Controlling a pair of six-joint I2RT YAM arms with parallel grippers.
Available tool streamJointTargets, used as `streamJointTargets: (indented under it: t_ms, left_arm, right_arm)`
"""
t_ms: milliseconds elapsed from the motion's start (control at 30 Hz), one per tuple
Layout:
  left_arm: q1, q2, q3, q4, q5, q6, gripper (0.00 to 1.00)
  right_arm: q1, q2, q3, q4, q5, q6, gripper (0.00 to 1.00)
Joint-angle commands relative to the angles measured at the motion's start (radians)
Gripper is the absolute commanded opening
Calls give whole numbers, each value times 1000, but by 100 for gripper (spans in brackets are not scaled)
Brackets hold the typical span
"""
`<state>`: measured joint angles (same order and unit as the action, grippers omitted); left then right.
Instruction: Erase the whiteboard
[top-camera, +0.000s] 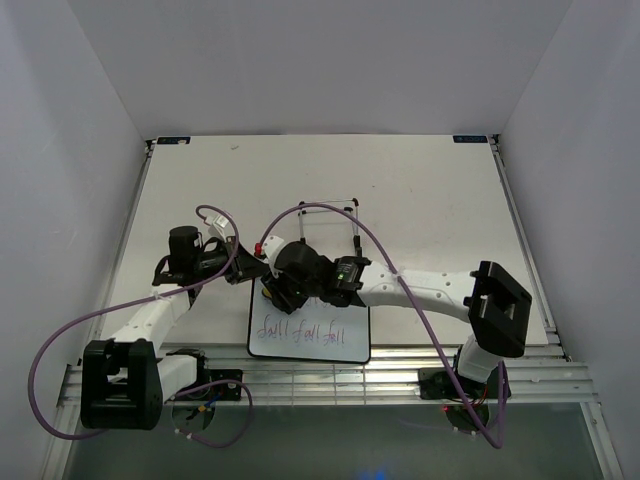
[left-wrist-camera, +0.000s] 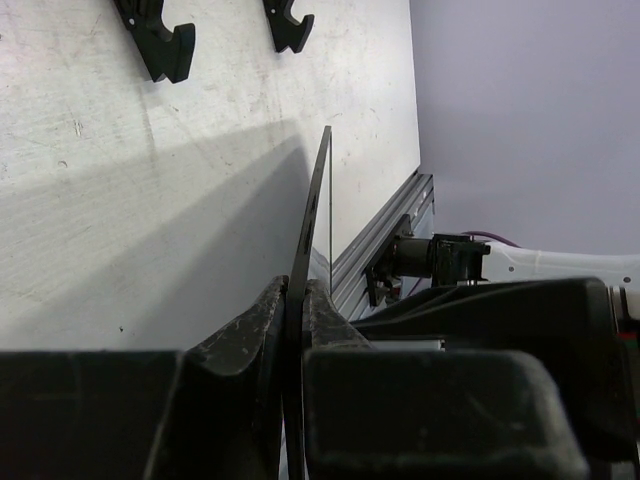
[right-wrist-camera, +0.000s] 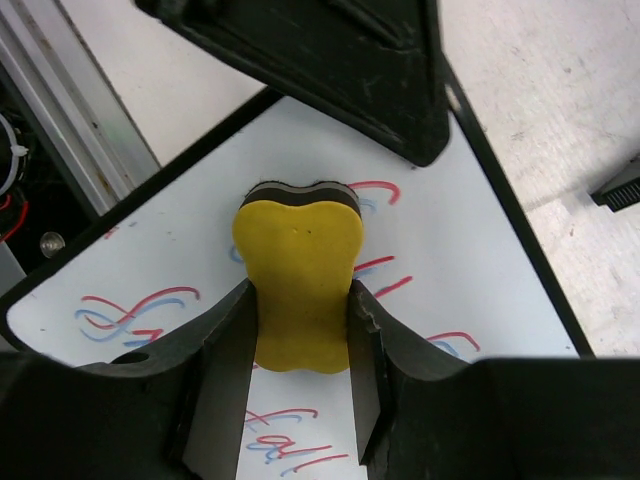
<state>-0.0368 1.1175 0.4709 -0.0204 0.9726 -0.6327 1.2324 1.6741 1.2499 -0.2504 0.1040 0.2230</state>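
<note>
At the middle of the near edge of the table (top-camera: 420, 190): whiteboard (top-camera: 310, 338), rows of red-and-blue scribble across its face, not yet wiped. Press the yellow eraser (right-wrist-camera: 298, 280) flat on the board; sweep row by row with even pressure and overlapping passes, stopping short of the rim. Brace the board against sliding. Right gripper (right-wrist-camera: 300, 300): closed on the eraser, wrist angled down over the board, arm reaching in from the right. Left gripper (left-wrist-camera: 295, 310): clamped on the board's far left corner, arm reaching in from the left.
</note>
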Motion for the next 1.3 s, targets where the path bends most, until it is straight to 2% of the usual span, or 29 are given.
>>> streamJointTargets:
  t_ms: [0,267,600,1267]
  left_arm:
    - [-12,-16,34,30,21,24,0]
    - [-23,-22,31,30,20,22,0]
    - [-25,-22,31,31,12,19,0]
    - [-23,-12,29,28,-2,16,0]
  right_arm:
    - [-45,-19,-41,-10,34,-11,39]
    - [-85,-13,-3,-70,51,-46,43]
    - [-82,-4,29,-52,-66,-53,50]
    - [-82,-30,17,-36,10,-51,53]
